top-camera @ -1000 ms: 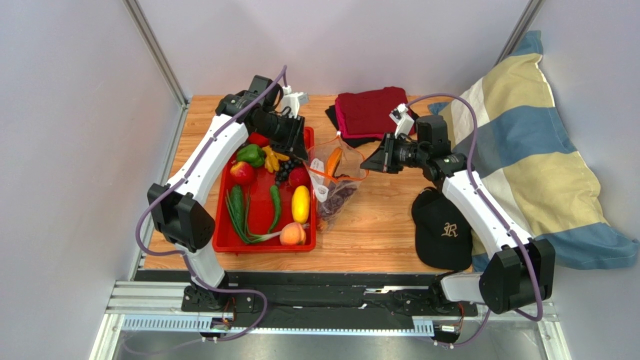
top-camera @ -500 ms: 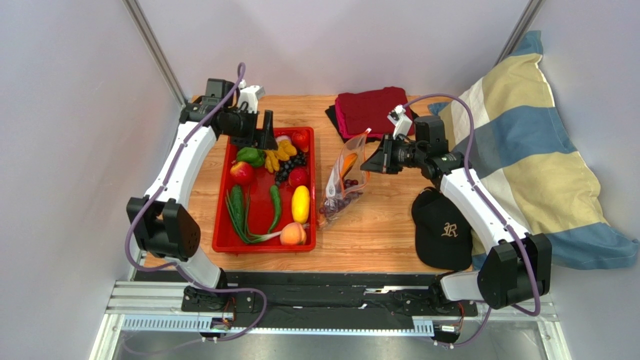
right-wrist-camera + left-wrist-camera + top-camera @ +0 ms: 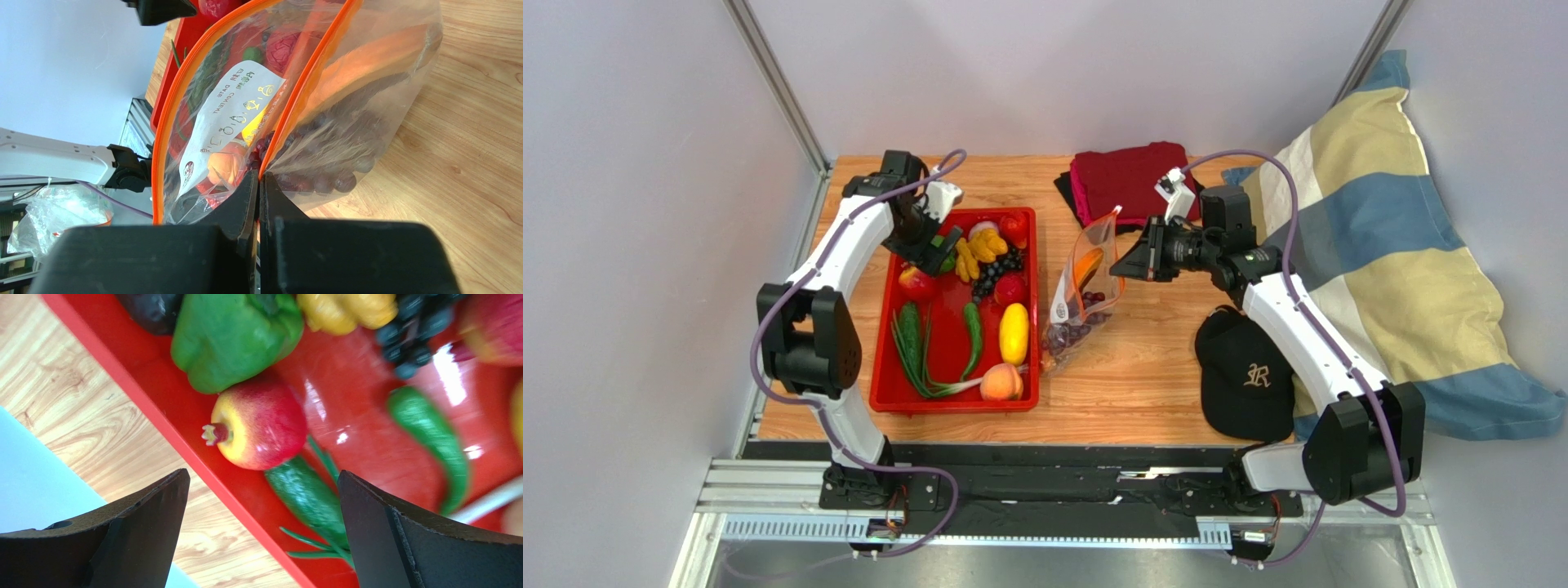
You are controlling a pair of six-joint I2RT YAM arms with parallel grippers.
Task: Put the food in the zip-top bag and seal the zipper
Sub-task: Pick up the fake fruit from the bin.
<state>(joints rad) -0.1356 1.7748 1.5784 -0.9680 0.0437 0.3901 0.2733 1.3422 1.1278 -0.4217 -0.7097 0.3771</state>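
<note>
Status: left gripper [image 3: 261,478] sits over the far-left part of the red tray [image 3: 184,447], fingers spread wide with nothing between them. Straight below it, inside the tray against the left rim, lies the red pomegranate [image 3: 264,425]. Green pepper [image 3: 233,337] touches the pomegranate on its far side and cucumber [image 3: 307,499] lies just nearer. Green chili [image 3: 430,441] is toward the tray's middle; bananas [image 3: 347,309] and dark grapes [image 3: 414,337] are at its far end. Right gripper [image 3: 258,184] is pressed together on the zip-top bag [image 3: 344,110], pinching one side of the rim at the zipper [image 3: 184,79]. The bag stands just beside the tray's right rim, tilted, bottom on the wooden table [image 3: 1136,368], mouth gaping up toward the right gripper. Already inside it: an orange carrot-like piece [image 3: 374,58] and purple grapes [image 3: 344,153]. Black cap [image 3: 1247,374] lies well right of the tray, and dark red cloths [image 3: 1130,181] lie beyond its far-right corner.
</note>
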